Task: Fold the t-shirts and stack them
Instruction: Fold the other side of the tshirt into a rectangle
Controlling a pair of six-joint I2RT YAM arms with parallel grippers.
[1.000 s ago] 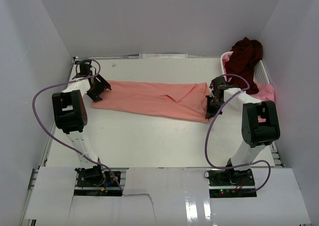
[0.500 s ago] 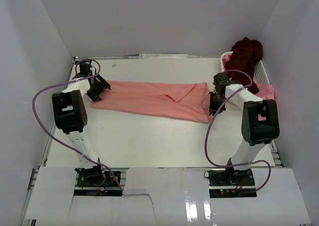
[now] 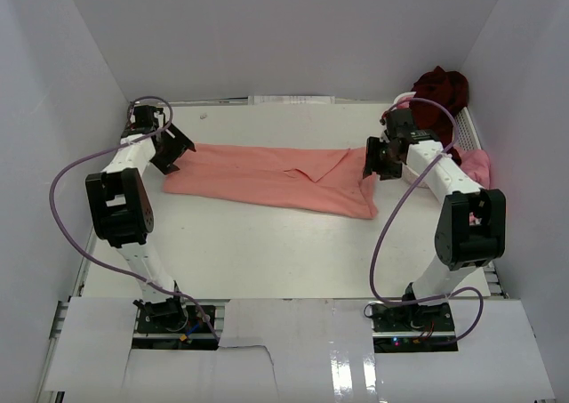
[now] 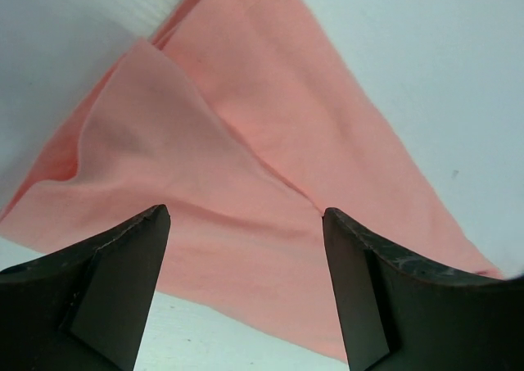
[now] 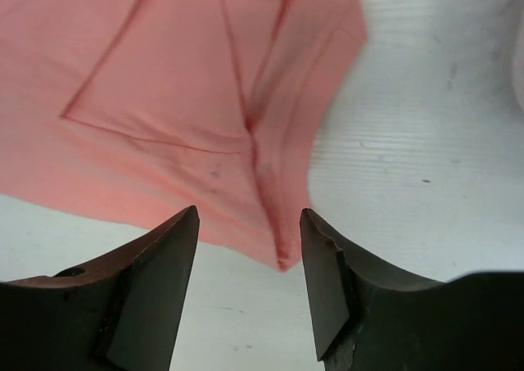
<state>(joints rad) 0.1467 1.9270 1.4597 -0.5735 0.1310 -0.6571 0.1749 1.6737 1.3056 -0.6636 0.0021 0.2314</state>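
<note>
top view: salmon-pink t-shirt [image 3: 267,173] lies spread in a long band across the middle of the white table [image 3: 267,243], with a loose fold ridged up near its right half. left gripper [image 3: 175,150] hangs over the shirt's left end, right gripper [image 3: 373,160] over its right end; from up here cannot tell how wide either one stands. the wrist views settle that. left wrist: both dark fingers [image 4: 123,281] are set wide apart, with nothing between them but cloth lying below, no grip on it. this view also shows a paler flap doubled over on the shirt, its corner pointing up-left, a detail lost in the top view. bare table shows at the upper right and at the lower edge between the fingers. right wrist: jaws parted too, less widely than the left pair, and they hold nothing. the shirt's near corner sits just between the fingertips, with stitched seam lines and a folded hem running down to it, and plain table off to the right. only the top view shows the container clearly: a white slatted basket [image 3: 468,129] at the far right corner of the table, beside the right arm. dark maroon t-shirt [image 3: 442,87] is heaped at the far end, bulging above the rim. brighter pink t-shirt [image 3: 476,165] is bunched at the near end; cannot tell whether it lies wholly inside or spills over the rim.
</note>
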